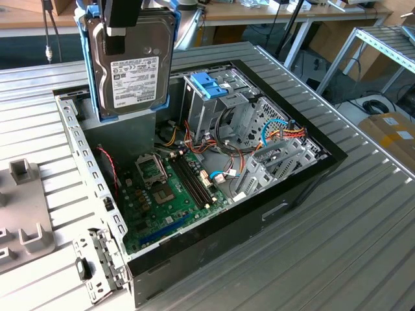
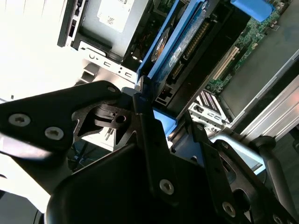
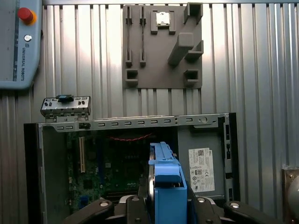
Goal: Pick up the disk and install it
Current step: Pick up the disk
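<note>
The gripper (image 1: pixel 118 35) is clamped on the disk (image 1: pixel 133 68), holding it upright above the open computer case (image 1: pixel 76 139). The disk is picked up but not yet installed. Seating it likely calls for squaring its blue frame to the drive cage (image 1: pixel 207 97) below the gripper.

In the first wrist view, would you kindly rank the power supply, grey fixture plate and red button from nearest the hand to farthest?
1. Power supply, inside the case.
2. Grey fixture plate, on the table beyond the case.
3. Red button, on the pendant.
</note>
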You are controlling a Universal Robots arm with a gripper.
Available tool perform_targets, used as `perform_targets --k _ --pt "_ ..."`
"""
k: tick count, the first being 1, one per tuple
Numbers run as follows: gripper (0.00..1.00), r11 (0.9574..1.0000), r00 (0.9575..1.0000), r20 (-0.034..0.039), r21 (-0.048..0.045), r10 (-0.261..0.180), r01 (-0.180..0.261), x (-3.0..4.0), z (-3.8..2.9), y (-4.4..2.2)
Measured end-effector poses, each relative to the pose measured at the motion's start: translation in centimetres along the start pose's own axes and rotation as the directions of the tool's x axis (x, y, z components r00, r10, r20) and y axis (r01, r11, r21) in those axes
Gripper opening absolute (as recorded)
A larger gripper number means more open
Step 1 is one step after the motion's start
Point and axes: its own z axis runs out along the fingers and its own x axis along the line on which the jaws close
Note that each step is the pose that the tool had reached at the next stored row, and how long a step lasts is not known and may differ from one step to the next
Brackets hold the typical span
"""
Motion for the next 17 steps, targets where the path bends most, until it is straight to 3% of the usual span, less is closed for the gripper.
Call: perform_targets --k 17 --pt "0.37 1.0 1.0 0.0 0.0 0.0 0.0 1.13 0.06 -0.29"
